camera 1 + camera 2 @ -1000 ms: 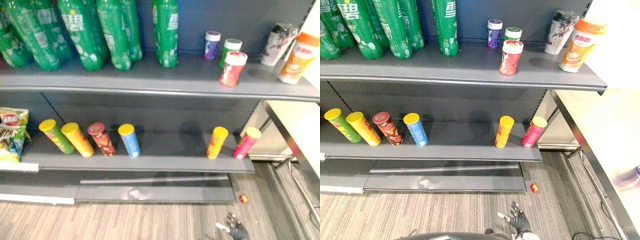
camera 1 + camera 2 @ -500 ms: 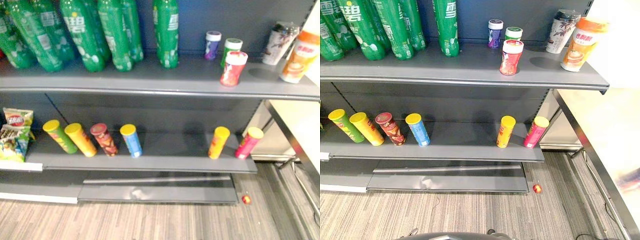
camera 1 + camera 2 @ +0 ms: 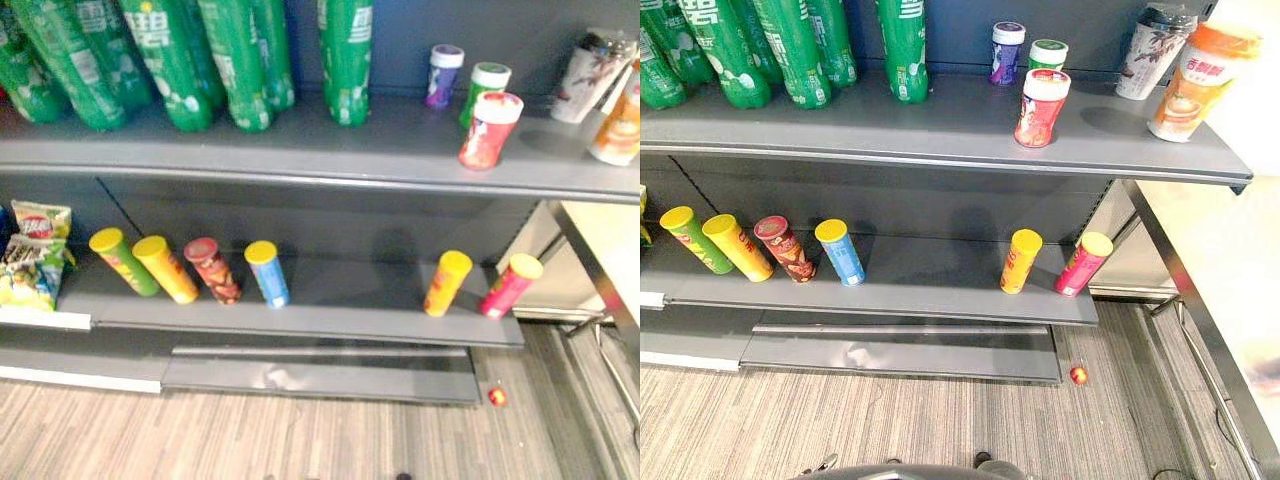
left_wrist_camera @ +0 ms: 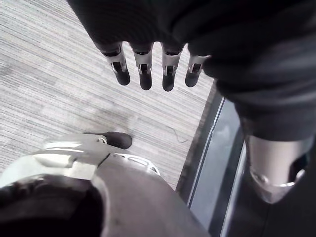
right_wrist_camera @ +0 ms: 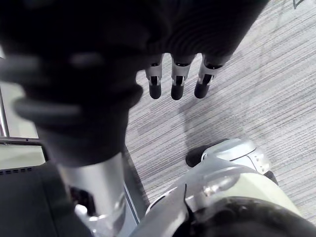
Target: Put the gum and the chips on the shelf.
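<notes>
Three gum bottles stand on the upper shelf [image 3: 300, 150]: a purple one [image 3: 443, 75], a green one [image 3: 484, 92] and a red one [image 3: 489, 130] in front. Several chip tubes lean on the lower shelf [image 3: 340, 310]: green [image 3: 122, 261], yellow [image 3: 166, 268], red-brown [image 3: 211, 270] and blue [image 3: 267, 273] at the left, orange-yellow [image 3: 446, 283] and pink [image 3: 510, 285] at the right. My left hand [image 4: 143, 74] hangs over the carpet, fingers straight and empty. My right hand [image 5: 177, 84] hangs likewise, open and holding nothing.
Green soda bottles [image 3: 170, 60] crowd the upper shelf's left part. Two drink cups [image 3: 1185, 80] stand at its right end. Chip bags [image 3: 30, 255] sit at the lower shelf's far left. A small red thing [image 3: 493, 396] lies on the carpet. A pale counter [image 3: 1215, 260] adjoins on the right.
The camera has shifted a little. My right hand, seen low in the eye views a second ago, has dropped out of them. The shelf goods have not moved.
</notes>
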